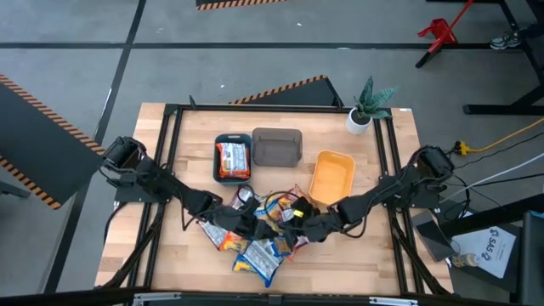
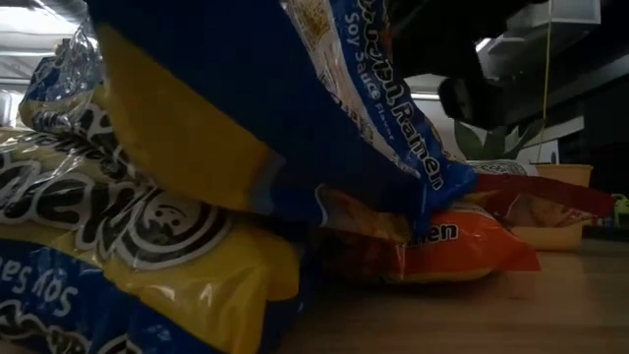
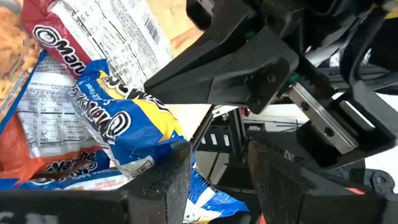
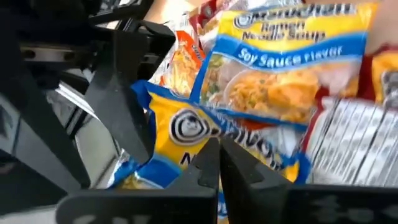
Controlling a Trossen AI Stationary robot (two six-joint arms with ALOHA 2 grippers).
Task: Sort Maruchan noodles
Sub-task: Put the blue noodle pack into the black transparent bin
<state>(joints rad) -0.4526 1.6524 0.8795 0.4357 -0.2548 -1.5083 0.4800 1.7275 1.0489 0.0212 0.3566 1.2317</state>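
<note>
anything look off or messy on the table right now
Mostly the noodle packets: they sit in a loose, overlapping heap near the front of the table, some propped on others, with only one packet sorted into the teal tray. Both grippers crowd the same pile, the left gripper open, the right gripper shut.

Left claw parted, right claw closed.

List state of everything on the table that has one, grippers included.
Left gripper: open, at the noodle pile.
Right gripper: shut on a yellow-and-blue packet.
Noodle pile: loose heap, packets overlapping, unsorted.
Teal tray: holds an orange packet.
Grey tray: nothing visible inside.
Orange tray: nothing visible inside.
Potted plant: upright, back corner.
</note>
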